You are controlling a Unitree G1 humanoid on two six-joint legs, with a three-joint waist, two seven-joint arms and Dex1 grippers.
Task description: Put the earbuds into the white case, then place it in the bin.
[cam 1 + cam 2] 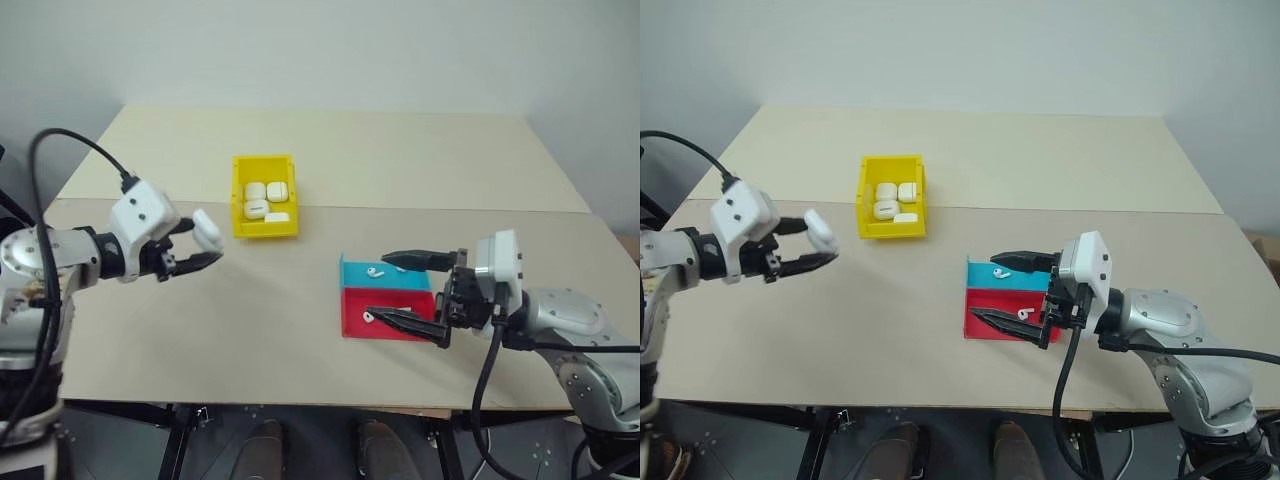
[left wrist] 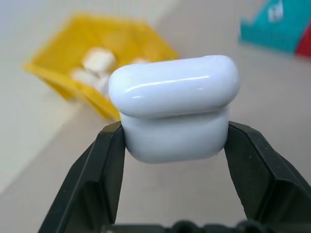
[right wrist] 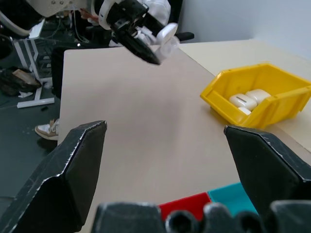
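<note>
The left tool [image 1: 203, 248] grips one white case [image 1: 208, 230] above the worktop [image 1: 280, 310], lid apparently open. Next, the yellow bin [image 1: 240, 226] holds what look like four more cases. Then a blue-and-red tray [image 1: 352, 272] carries four earbuds [image 1: 375, 270], two per half. The right tool [image 1: 392, 289] gapes wide, empty, over it.

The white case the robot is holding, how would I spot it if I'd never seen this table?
Start at the yellow bin near the middle of the tan table, then look toward the robot's left side. There the left claw holds the white case up in the air between its black fingers. The other white cases all lie inside the bin; this one is alone, off the table.
</note>
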